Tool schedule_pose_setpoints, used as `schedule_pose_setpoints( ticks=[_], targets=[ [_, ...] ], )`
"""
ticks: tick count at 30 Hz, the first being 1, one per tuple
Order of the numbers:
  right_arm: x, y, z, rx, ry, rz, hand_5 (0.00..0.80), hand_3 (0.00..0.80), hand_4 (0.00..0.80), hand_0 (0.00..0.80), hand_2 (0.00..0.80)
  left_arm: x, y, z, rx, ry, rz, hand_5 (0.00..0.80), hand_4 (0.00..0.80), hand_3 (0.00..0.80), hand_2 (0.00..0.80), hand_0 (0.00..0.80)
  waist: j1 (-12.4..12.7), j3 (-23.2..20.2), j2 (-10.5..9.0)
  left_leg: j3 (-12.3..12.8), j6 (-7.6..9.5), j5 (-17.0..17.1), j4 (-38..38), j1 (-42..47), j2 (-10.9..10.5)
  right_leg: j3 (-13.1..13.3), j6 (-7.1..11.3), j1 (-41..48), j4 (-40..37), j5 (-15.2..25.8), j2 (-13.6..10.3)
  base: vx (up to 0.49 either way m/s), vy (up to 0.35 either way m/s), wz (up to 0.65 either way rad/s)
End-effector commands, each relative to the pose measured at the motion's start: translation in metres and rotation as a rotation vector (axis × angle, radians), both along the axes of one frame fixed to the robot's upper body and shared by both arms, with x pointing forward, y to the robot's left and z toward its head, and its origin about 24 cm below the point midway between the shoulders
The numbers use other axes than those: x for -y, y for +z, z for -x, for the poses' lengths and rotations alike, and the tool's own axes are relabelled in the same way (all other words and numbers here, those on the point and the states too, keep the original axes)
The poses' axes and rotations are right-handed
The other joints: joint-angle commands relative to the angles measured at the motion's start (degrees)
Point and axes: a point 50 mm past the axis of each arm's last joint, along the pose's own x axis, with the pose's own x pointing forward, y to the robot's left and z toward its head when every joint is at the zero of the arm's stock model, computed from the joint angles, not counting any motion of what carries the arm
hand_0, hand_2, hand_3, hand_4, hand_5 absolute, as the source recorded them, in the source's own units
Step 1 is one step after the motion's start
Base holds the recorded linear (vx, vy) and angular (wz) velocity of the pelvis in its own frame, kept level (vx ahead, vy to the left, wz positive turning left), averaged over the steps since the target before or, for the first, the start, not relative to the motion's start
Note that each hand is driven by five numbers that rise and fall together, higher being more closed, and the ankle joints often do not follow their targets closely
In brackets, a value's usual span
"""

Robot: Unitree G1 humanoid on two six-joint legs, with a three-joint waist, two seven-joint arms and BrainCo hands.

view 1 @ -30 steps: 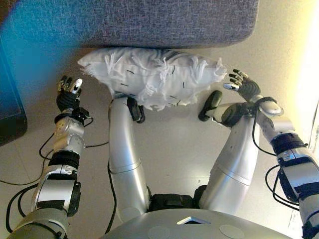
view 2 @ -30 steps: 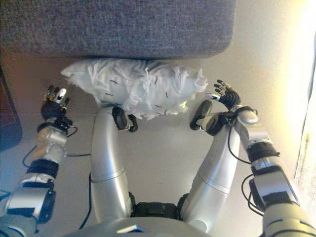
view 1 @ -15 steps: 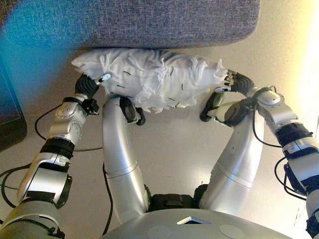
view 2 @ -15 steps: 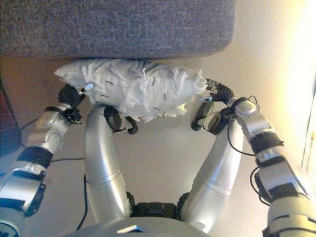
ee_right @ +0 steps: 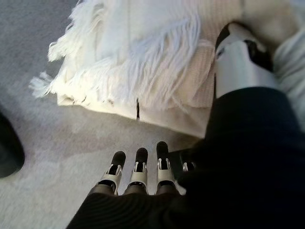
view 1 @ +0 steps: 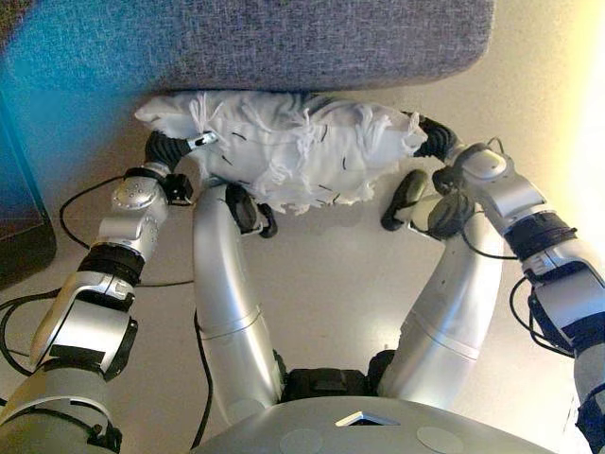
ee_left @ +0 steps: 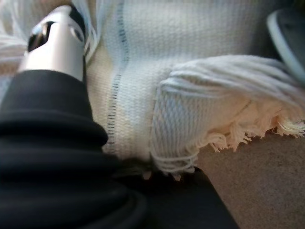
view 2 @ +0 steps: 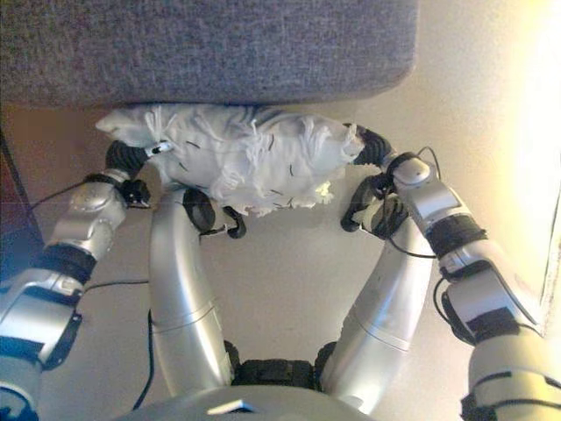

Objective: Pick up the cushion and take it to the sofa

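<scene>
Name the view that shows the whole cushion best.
The left eye view: the cushion shows whole there, on the floor against the grey sofa, as in the right eye view. The wrist views show only close patches of weave and fringe.

The cushion hides the left hand's fingers.

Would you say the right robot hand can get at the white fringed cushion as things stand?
Probably yes: the right robot hand already sits against the white fringed cushion, with nothing between them.
</scene>
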Motion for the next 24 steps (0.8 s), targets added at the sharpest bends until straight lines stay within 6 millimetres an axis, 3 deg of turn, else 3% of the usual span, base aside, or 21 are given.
schedule_pose_setpoints(
  ticks=[1, 11, 12, 13, 14, 15, 24],
  targets=[
    [-0.041, 0.011, 0.0, 0.023, 0.148, 0.024, 0.0, 0.0, 0.0, 0.0, 0.0, 0.032, 0.021, -0.014, 0.119, -0.062, 0.024, 0.0, 0.0, 0.0, 0.0, 0.0, -0.98, -0.36, 2.66, -0.87, -3.22, 2.43, -4.46, 0.09, 1.2, 5.49, 2.22, 3.5, -4.86, 1.0, -1.72, 0.003, 0.032, -0.02],
    [-0.071, 0.001, 0.007, -0.022, 0.266, 0.16, 0.0, 0.0, 0.0, 0.0, 0.0, 0.051, 0.017, -0.012, 0.134, -0.128, 0.049, 0.0, 0.0, 0.0, 0.0, 0.0, -0.55, -0.35, 3.37, -0.74, -3.94, 3.69, -5.65, 0.16, 1.02, 5.67, 2.41, 3.9, -6.43, 2.17, -1.79, 0.001, 0.002, 0.0],
    [-0.072, 0.001, 0.008, -0.018, 0.267, 0.165, 0.489, 0.489, 0.489, 0.489, 0.489, 0.053, 0.018, -0.012, 0.136, -0.136, 0.051, 0.0, 0.0, 0.0, 0.0, 0.0, -0.53, -0.35, 3.39, -0.79, -4.01, 3.77, -5.71, 0.15, 1.01, 5.69, 2.44, 3.96, -6.46, 2.17, -1.8, 0.0, 0.0, 0.0],
    [-0.074, 0.002, 0.007, -0.012, 0.267, 0.167, 0.8, 0.8, 0.8, 0.8, 0.8, 0.055, 0.018, -0.012, 0.139, -0.145, 0.055, 0.113, 0.113, 0.113, 0.113, 0.113, -0.47, -0.35, 3.4, -0.83, -4.08, 3.88, -5.76, 0.19, 0.99, 5.68, 2.46, 4.06, -6.52, 2.24, -1.77, 0.0, 0.0, 0.0],
    [-0.075, 0.003, 0.007, -0.007, 0.265, 0.166, 0.8, 0.8, 0.8, 0.8, 0.8, 0.056, 0.019, -0.012, 0.141, -0.15, 0.062, 0.715, 0.715, 0.715, 0.715, 0.715, -0.43, -0.35, 3.44, -0.86, -4.12, 3.93, -5.8, 0.25, 0.99, 5.66, 2.44, 4.14, -6.53, 2.24, -1.78, 0.0, 0.0, 0.0],
    [-0.076, 0.004, 0.007, -0.003, 0.261, 0.162, 0.8, 0.8, 0.8, 0.8, 0.8, 0.056, 0.02, -0.012, 0.146, -0.156, 0.071, 0.8, 0.8, 0.8, 0.8, 0.8, -0.39, -0.35, 3.46, -0.91, -4.19, 3.96, -5.82, 0.26, 0.99, 5.65, 2.47, 4.2, -6.55, 2.26, -1.8, 0.0, 0.0, 0.0],
    [-0.071, 0.006, 0.003, 0.024, 0.163, 0.068, 0.8, 0.8, 0.8, 0.8, 0.8, 0.056, 0.025, -0.013, 0.175, -0.154, 0.087, 0.8, 0.8, 0.8, 0.8, 0.8, -0.28, -0.35, 3.28, -1.34, -4.6, 3.99, -6.63, 1.27, 1.37, 5.15, 2.61, 5.38, -7.64, 2.53, -1.91, 0.001, -0.003, 0.0]
  ],
)
